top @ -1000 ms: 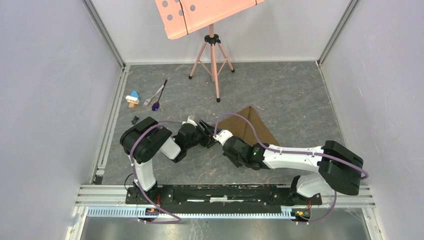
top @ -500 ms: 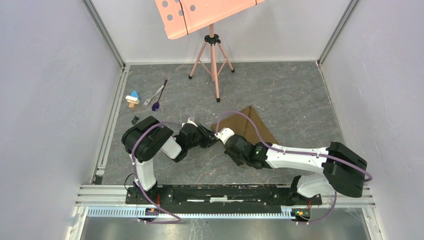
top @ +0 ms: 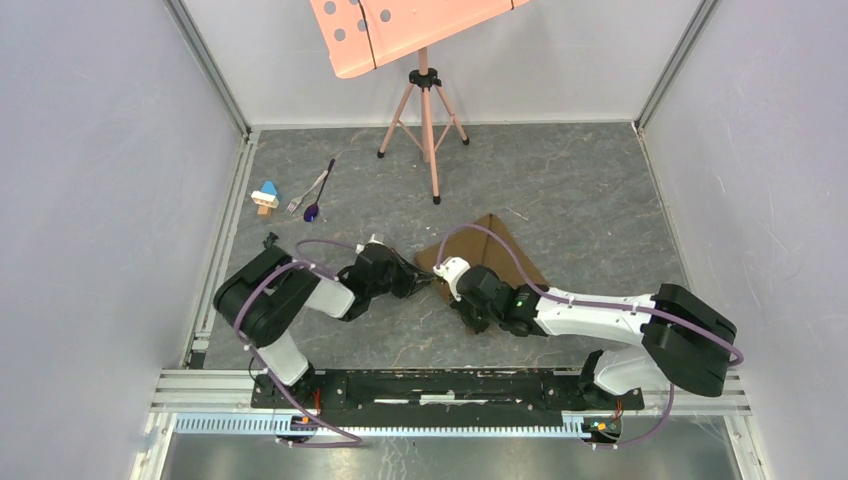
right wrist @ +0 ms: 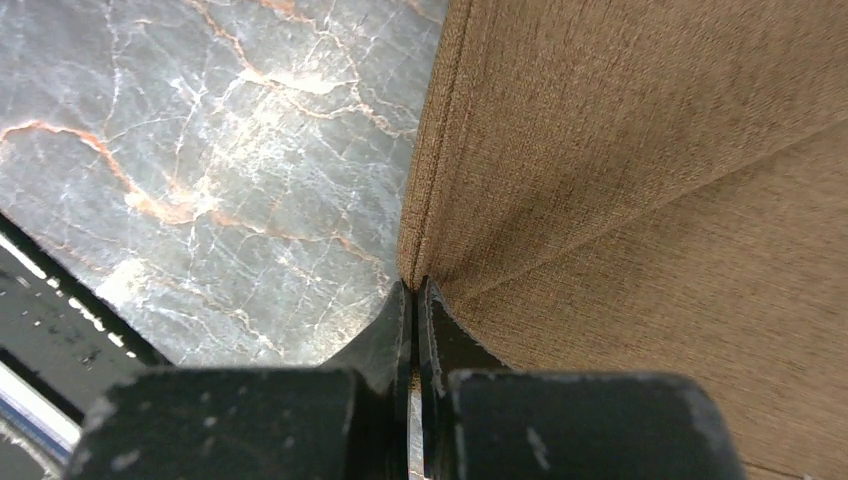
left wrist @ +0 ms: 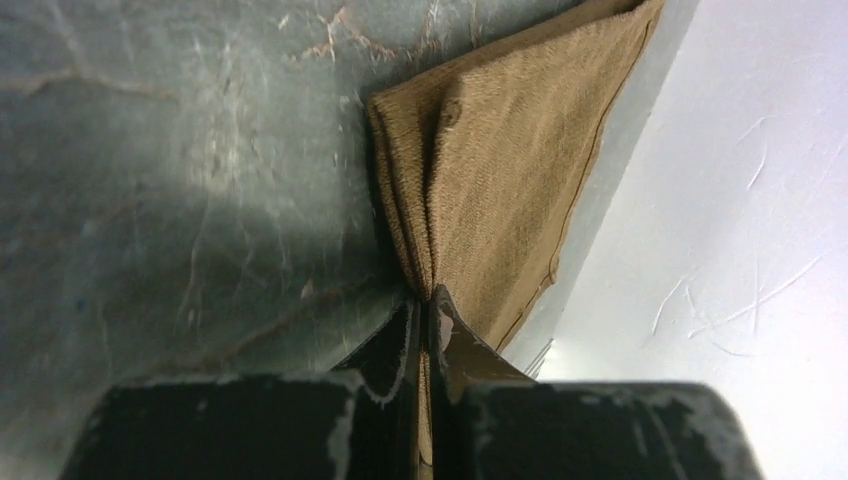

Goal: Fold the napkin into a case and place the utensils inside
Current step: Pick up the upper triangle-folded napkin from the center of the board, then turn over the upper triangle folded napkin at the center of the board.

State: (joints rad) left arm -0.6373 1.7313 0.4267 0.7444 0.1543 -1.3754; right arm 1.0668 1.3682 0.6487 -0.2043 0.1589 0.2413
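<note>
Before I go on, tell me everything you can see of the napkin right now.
The napkin is plain olive-brown woven cloth with a stitched hem and no pattern. It rests on the grey marbled table, just ahead of both arms. The left tool is shut on a bunched, pleated part. The right tool is shut on the hemmed edge, where a crease runs out diagonally.
</note>
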